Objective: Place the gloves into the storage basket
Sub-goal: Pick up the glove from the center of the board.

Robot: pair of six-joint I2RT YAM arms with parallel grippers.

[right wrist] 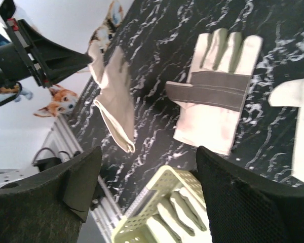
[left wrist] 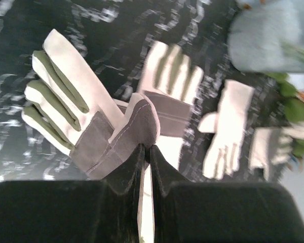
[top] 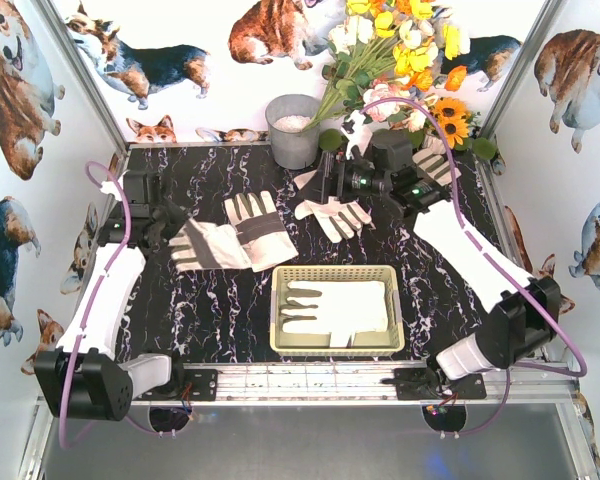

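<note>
I saw gloves [top: 260, 228] that were white with grey-olive fingers and a grey band across the middle, and the basket [top: 335, 272] was pale yellow-cream. The table [top: 220, 310] was black with white marble veining, the bucket [top: 292, 135] grey, the flowers [top: 420, 40] yellow and orange, and the walls [top: 20, 100] white with tan-and-white corgi prints.

Five gloves [top: 212, 246] [top: 263, 228] [top: 332, 215] [top: 442, 165] [top: 335, 307] in view, one storage basket [top: 336, 272], one grey bucket [top: 292, 135], one bunch of flowers [top: 400, 50]
</note>
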